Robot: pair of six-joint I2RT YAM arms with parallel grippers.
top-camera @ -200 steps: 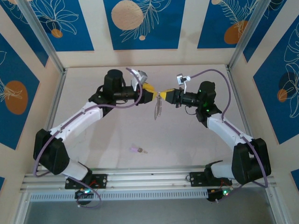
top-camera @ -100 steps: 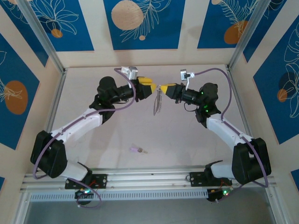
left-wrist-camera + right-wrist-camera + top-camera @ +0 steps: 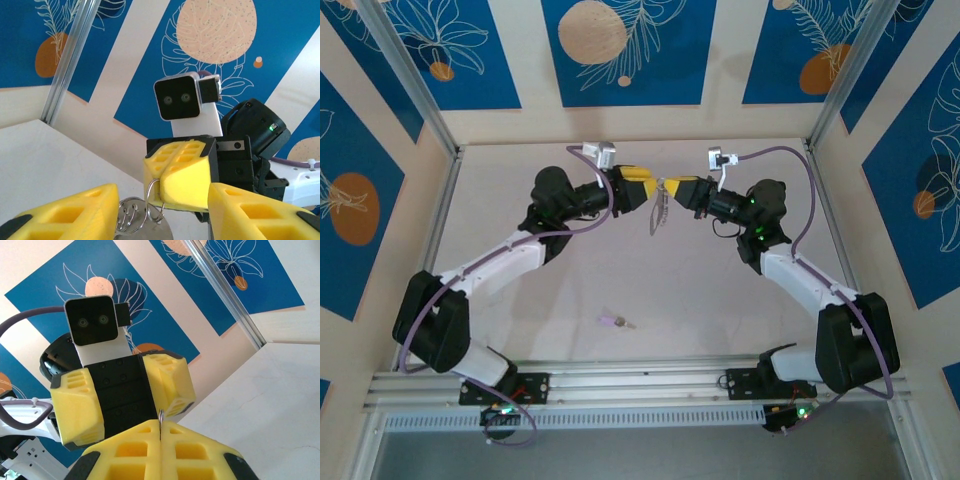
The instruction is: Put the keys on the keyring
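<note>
Right jaws are closed tight on the keyring [image 3: 660, 212], pinching it at its top. The loop and its long silver pendant hang down from the jaw tips. From the right wrist we see a thin metal edge poking out of the seam between the two closed yellow fingers [image 3: 125, 455].

Left jaws are roughly half open and hold nothing. They face the right jaws tip to tip, very near. From the left wrist, the right jaws' closed tips sit in the gap between the left fingers [image 3: 70, 212], and small wire rings [image 3: 132, 220] hang just under those tips. We can't tell whether either left finger touches the ring.

The lilac-headed key [image 3: 614, 321] lies flat on the desk [image 3: 720, 300], well apart from both jaws. It is back toward the arm bases, slightly to the left jaws' side. Neither set of jaws touches it, so it isn't on the keyring yet.
</note>
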